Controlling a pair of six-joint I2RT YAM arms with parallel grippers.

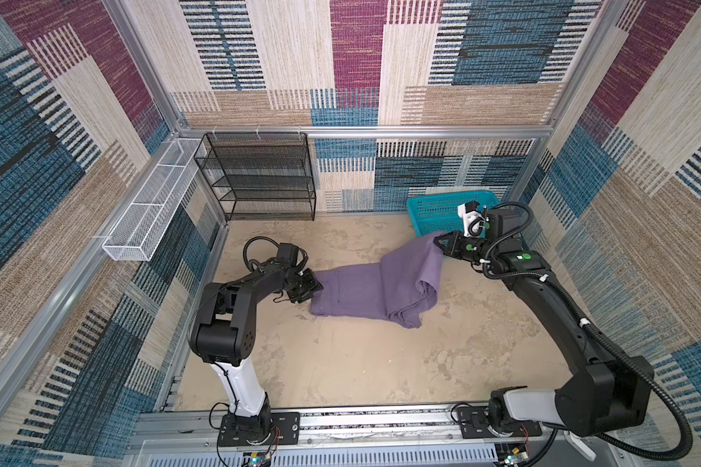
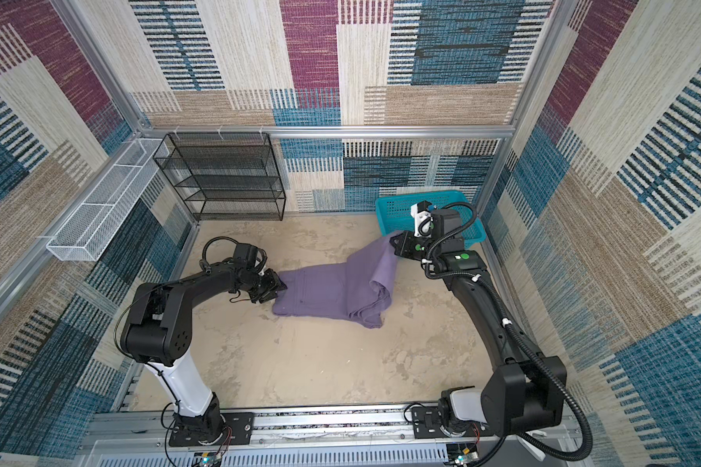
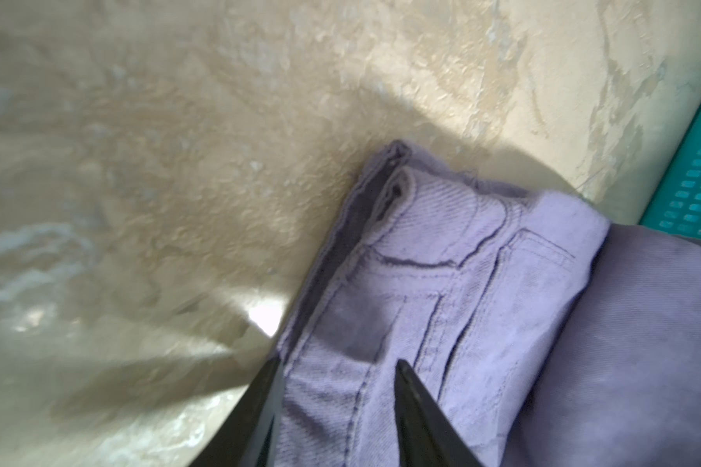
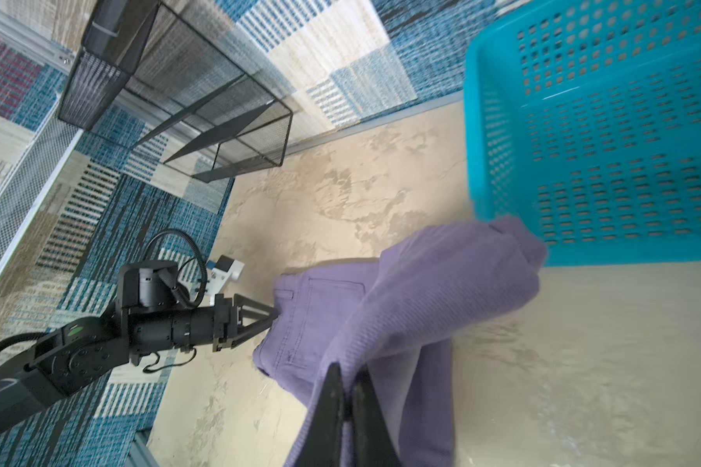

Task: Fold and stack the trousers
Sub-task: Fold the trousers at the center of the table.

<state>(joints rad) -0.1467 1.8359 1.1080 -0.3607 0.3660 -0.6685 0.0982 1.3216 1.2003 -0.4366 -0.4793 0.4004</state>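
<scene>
**Leg cloth raised to be drawn out away from the waist**

Dial read in a top view, twelve o'clock at the back wall. The trousers (image 1: 361,291) lie at the middle of the table (image 1: 340,364). Their waist end points to nine o'clock and lies flat. The legs run toward three o'clock and there rise off the surface.

The right gripper (image 1: 438,242), at about two o'clock, has its jaws closed tight on a pinch of leg cloth, as the right wrist view shows (image 4: 347,372). It holds that cloth in the air just in front of the teal basket (image 1: 442,197). From the pinch the cloth drapes down to a loose, bunched loop resting on the table at about four o'clock.

The left gripper (image 1: 318,288) sits at the waistband, at nine o'clock. In the left wrist view its jaws (image 3: 338,361) stand part-way apart with the waistband and a pocket seam between them. Whether they press on the cloth cannot be told.

Judged from this layout, the step in hand is drawing the bunched legs out straight, away from the waist. The garment is neither folded nor stacked.

The next move calls for:
- the left gripper to pin the waistband firmly, so that the flat part does not slide;
- the right arm to carry the leg cloth high enough to draw the slack loop clear, then out toward three o'clock;
- the legs to be laid out straight before the right jaws part.
</scene>
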